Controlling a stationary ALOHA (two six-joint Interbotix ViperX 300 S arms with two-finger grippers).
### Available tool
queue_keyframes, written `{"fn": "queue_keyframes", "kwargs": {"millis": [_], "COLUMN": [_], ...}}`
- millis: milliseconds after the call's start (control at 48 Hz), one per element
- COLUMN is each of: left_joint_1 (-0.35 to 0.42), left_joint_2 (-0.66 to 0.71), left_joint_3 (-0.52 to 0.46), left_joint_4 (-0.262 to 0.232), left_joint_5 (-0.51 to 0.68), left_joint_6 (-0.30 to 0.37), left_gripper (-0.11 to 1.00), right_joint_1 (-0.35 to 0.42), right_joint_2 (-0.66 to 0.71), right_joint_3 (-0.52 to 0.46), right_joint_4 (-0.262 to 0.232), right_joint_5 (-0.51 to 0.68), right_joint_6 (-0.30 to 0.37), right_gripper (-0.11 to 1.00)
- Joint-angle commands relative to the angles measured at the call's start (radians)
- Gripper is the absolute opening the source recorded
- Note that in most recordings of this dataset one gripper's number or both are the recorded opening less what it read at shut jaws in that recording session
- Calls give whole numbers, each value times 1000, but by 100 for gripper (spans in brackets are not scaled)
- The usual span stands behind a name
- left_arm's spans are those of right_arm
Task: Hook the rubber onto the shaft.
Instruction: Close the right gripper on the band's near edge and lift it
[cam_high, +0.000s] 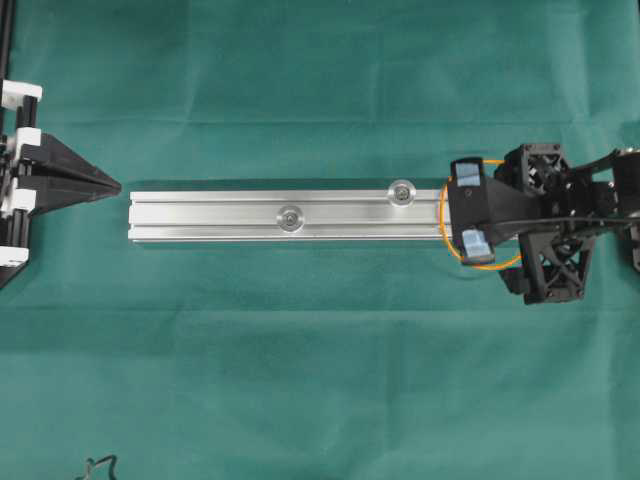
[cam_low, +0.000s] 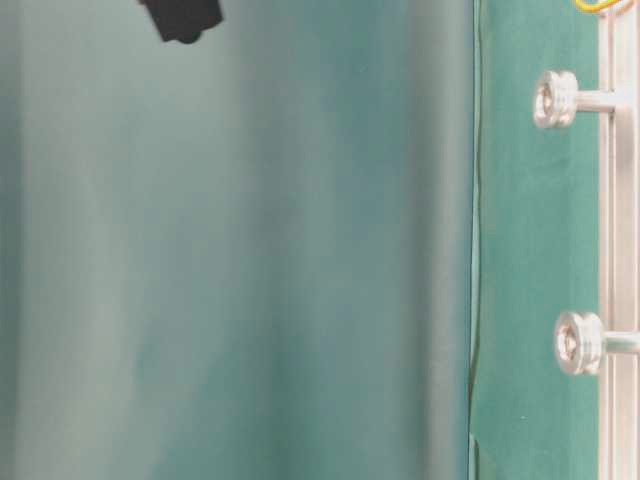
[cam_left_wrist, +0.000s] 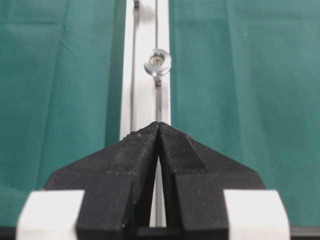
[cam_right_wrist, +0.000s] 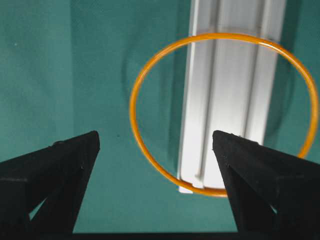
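Note:
The rubber (cam_high: 488, 267) is a thin orange loop lying loose over the right end of the aluminium rail (cam_high: 210, 215) and partly on the cloth. In the right wrist view the rubber (cam_right_wrist: 220, 36) rings the rail end (cam_right_wrist: 230, 100). Two round-headed shafts (cam_high: 291, 217) (cam_high: 401, 191) stand on the rail, away from the loop. My right gripper (cam_high: 469, 210) hovers over the loop, open, its fingers (cam_right_wrist: 75, 160) straddling it with nothing held. My left gripper (cam_high: 110, 186) is shut and empty, pointing at the rail's left end. The left wrist view shows a shaft (cam_left_wrist: 158, 62) ahead.
Green cloth (cam_high: 320, 380) covers the table. A black cable end (cam_high: 97, 465) shows at the bottom left edge. In the table-level view both shafts (cam_low: 556, 98) (cam_low: 580, 342) jut from the rail (cam_low: 622, 250), and a black gripper part (cam_low: 182, 17) shows at the top.

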Motion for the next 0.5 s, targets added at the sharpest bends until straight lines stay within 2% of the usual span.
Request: {"fn": "queue_keyframes", "kwargs": {"millis": [0, 188, 480], "left_joint_1": [-2, -2, -2], "left_joint_2": [9, 9, 9], "left_joint_3": [-32, -32, -32], "left_joint_4": [3, 3, 3], "left_joint_5": [-3, -5, -5], "left_joint_6": [0, 0, -2], "left_gripper": [0, 0, 0], "right_joint_1": [12, 28, 44], "right_joint_2": [5, 34, 89], "right_joint_3": [3, 38, 81], "right_joint_4": [12, 32, 35], "right_joint_5": [-29, -95, -190], "right_joint_6": [2, 2, 2], "right_gripper": [99, 99, 99]}}
